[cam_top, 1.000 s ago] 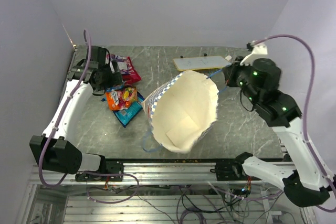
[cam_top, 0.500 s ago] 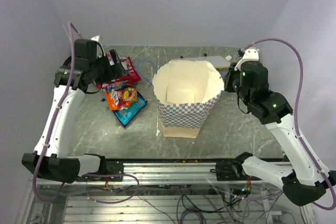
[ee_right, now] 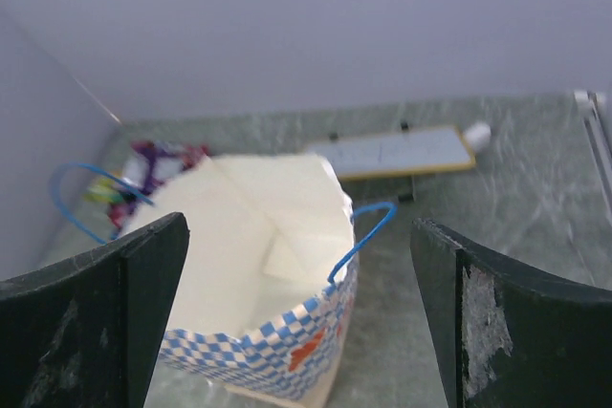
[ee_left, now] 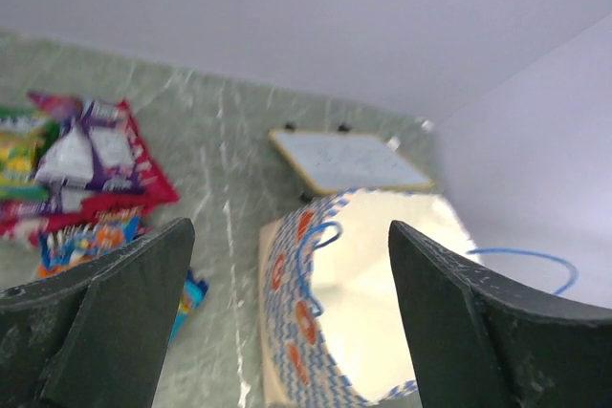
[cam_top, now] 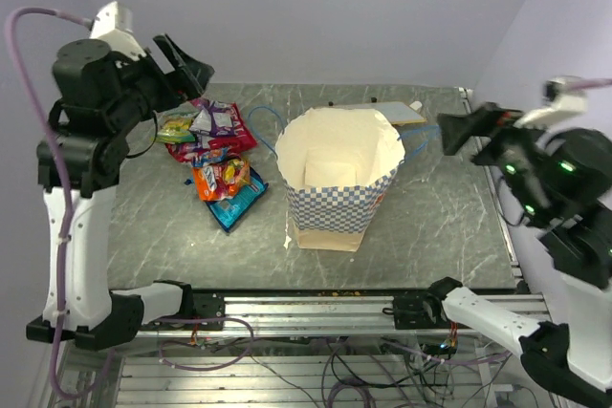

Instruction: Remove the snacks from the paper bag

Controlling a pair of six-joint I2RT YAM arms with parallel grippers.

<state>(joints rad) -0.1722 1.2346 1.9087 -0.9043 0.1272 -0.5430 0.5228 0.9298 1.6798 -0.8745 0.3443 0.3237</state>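
Observation:
The paper bag [cam_top: 337,200] stands upright in the middle of the table, mouth up, and only cream paper shows inside it. Its checkered wall [ee_left: 304,327] and a blue handle show low in the left wrist view, and the bag [ee_right: 277,346] lies below in the right wrist view. The snacks [cam_top: 212,152] lie in a loose pile on the table left of the bag, also seen as packets [ee_left: 86,164] and packets [ee_right: 158,160]. My left gripper [cam_top: 187,64] hangs high over the far left, open and empty. My right gripper [cam_top: 453,131] is raised right of the bag, open and empty.
A flat cream board [cam_top: 368,114] on black feet lies behind the bag, near the back wall. It shows as a board [ee_left: 344,160] and a board [ee_right: 402,150] in both wrist views. Walls close the table at back and left.
The bag went from tilted in the right gripper's hold to standing upright. The right gripper opened and let go of it. Both arms rose up and away from the table.

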